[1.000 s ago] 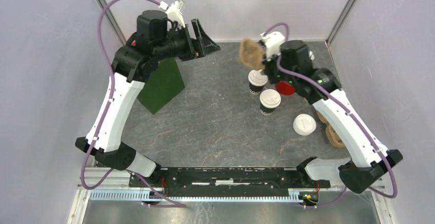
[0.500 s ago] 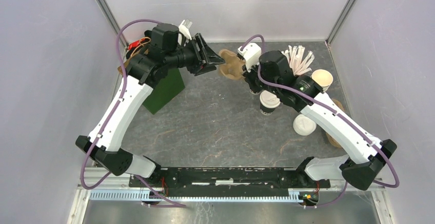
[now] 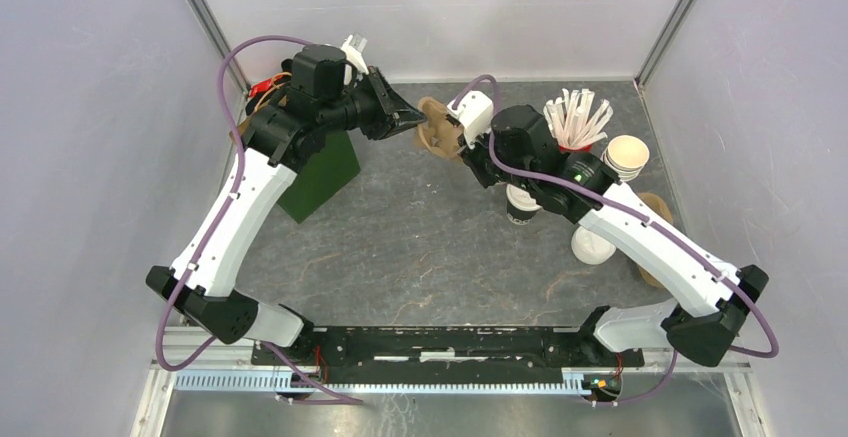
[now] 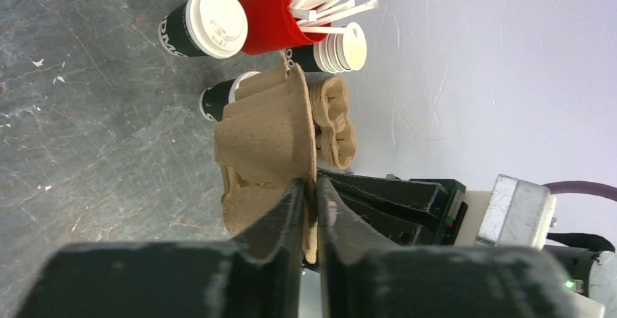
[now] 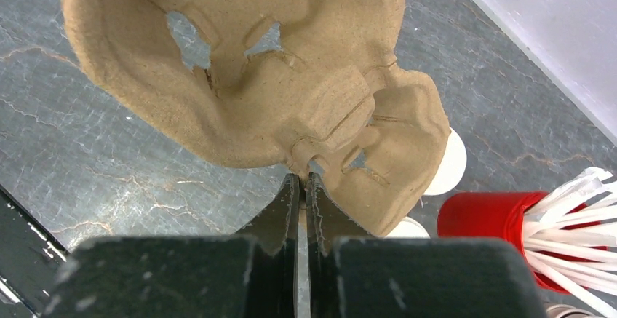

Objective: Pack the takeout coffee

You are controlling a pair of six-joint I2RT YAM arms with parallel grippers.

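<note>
Between left hand (image 4: pixel 309 185) and right hand (image 5: pixel 302 180), both pinched shut on it, pulp carrier (image 4: pixel 265 132); coffee cup (image 4: pixel 217 102) half-hidden.

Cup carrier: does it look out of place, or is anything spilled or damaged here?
The cup carrier hangs tilted above the table, not flat, pinched at its edge by the left hand and by the right hand. I see no tear and no spill; both lidded cups have their lids on.
</note>
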